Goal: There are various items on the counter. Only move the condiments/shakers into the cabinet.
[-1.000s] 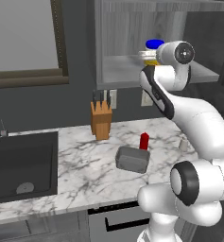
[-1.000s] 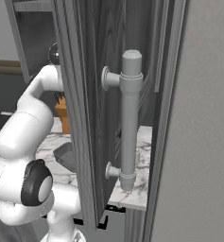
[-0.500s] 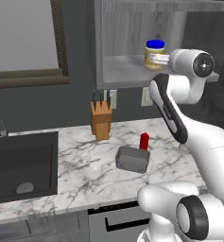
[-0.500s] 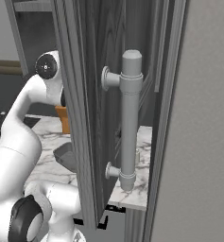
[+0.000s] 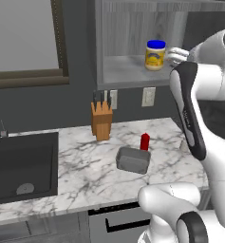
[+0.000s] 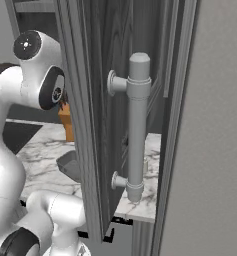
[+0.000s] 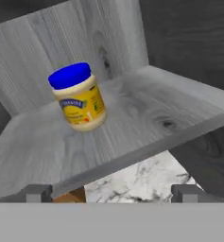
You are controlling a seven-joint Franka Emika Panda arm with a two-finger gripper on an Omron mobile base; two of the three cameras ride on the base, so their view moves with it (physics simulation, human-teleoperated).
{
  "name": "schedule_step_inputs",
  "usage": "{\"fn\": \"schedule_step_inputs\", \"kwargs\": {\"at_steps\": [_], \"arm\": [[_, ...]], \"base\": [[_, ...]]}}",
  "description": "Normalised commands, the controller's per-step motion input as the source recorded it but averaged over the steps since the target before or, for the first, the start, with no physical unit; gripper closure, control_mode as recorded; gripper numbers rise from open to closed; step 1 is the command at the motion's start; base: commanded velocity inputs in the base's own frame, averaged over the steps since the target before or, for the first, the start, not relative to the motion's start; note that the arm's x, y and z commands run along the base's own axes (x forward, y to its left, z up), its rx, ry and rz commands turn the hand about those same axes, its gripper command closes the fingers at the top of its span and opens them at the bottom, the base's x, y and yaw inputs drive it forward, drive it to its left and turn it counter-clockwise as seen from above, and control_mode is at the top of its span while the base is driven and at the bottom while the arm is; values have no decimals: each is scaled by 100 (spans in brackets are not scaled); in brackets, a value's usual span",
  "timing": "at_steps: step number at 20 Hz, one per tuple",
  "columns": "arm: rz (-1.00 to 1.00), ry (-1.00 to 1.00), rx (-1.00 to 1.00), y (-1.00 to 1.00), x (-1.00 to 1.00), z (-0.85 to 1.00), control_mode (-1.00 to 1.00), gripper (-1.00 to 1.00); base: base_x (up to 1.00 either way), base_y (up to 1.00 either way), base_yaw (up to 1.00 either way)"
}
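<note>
The squat yellow jar with a blue lid (image 5: 155, 55) is now standing upright by itself on the flat shelf of the grey wood-grain wall cabinet (image 5: 128, 71). A second ago the robot's hand was covering it there. The claw (image 7: 112, 193) is backing away from the shelf edge, its tips spread wide and holding nothing. That condiment looks delivered. The slim red squeeze bottle (image 5: 145, 141) is waiting on the white marble-patterned table (image 5: 80, 175), just beside the grey rectangular pan (image 5: 133, 160), with the wooden knife block (image 5: 101, 124) further back. The bottle is probably next.
</note>
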Motion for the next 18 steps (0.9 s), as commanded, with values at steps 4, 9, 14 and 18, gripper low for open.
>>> {"fn": "schedule_step_inputs", "kwargs": {"at_steps": [4, 9, 14, 18], "arm": [[-3, 65, 0, -17, -97, -87, -100, -100], [0, 56, 0, -21, -97, -100, -100, -100], [0, 18, -4, 5, -74, -97, -100, -100], [0, -19, 0, 30, -7, -68, -100, -100]], "base": [[0, 0, 0], [0, 0, 0], [0, 0, 0], [0, 0, 0]]}}
